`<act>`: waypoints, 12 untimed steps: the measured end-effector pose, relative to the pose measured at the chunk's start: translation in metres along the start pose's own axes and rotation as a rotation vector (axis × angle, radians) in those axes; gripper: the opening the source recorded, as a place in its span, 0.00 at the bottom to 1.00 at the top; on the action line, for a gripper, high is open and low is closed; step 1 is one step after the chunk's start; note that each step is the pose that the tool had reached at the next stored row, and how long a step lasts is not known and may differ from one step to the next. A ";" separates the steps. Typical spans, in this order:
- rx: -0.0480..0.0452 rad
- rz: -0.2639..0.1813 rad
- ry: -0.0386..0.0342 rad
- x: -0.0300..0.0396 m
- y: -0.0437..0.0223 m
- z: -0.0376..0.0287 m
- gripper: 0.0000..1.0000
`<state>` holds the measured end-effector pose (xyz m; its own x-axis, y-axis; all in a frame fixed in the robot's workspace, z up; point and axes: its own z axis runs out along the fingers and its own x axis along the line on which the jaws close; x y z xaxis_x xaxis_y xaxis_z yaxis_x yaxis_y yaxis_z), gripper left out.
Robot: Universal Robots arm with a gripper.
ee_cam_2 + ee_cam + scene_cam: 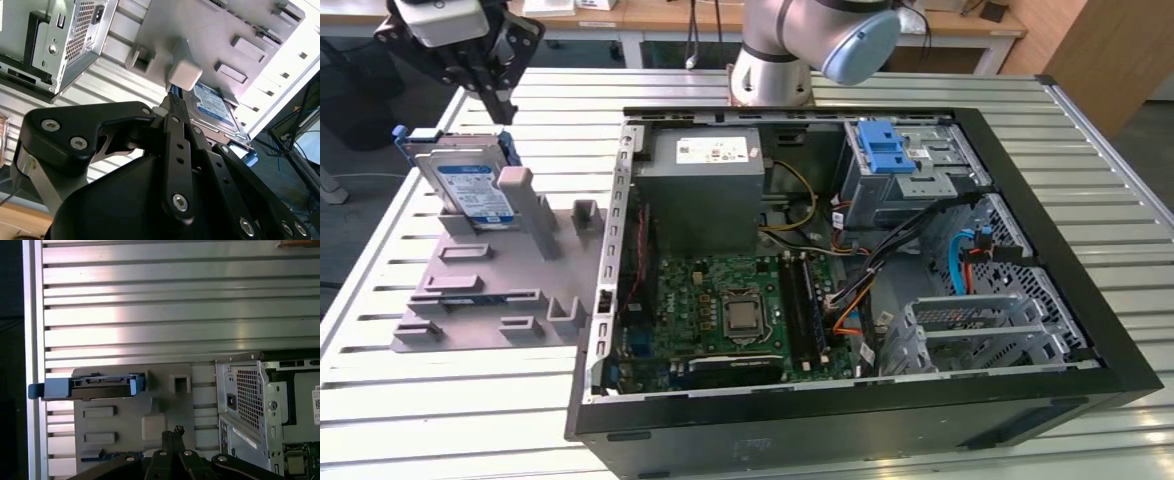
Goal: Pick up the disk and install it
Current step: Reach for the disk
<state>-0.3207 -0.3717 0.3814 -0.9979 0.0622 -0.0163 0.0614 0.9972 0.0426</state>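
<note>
The disk (467, 187), silver with a blue-and-white label and blue side rails, stands tilted on edge in the grey fixture plate (474, 315) at the exterior view's left. My gripper (502, 108) hangs above the disk's far upper edge, apart from it, fingers shut together with nothing between them. In the first wrist view the disk (100, 385) shows edge-on ahead of the gripper (172, 434). In the second wrist view the disk (214, 106) lies just past the gripper (173, 101), beside a pale fixture post (185, 75).
An open computer case (1067, 300) fills the middle of the slatted table (400, 400). Inside are the grey power supply (707, 170), the motherboard (720, 310) and a metal drive cage with a blue bracket (886, 150). The arm's base (774, 70) stands behind the case.
</note>
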 end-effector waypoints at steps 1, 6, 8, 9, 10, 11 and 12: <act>0.0009 -0.001 0.0000 0.0028 0.0010 0.0003 0.11; 0.0110 -0.002 -0.0007 0.0179 0.0032 0.0017 0.11; 0.0141 -0.003 -0.0006 0.0207 0.0034 0.0028 0.11; 0.0158 -0.003 -0.0005 0.0223 0.0037 0.0034 0.11; 0.0178 -0.003 -0.0004 0.0242 0.0040 0.0039 0.11; 0.0196 -0.003 -0.0003 0.0263 0.0046 0.0045 0.11; 0.0210 -0.003 -0.0004 0.0283 0.0053 0.0051 0.11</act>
<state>-0.3485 -0.3645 0.3761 -0.9981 0.0590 -0.0168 0.0586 0.9980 0.0216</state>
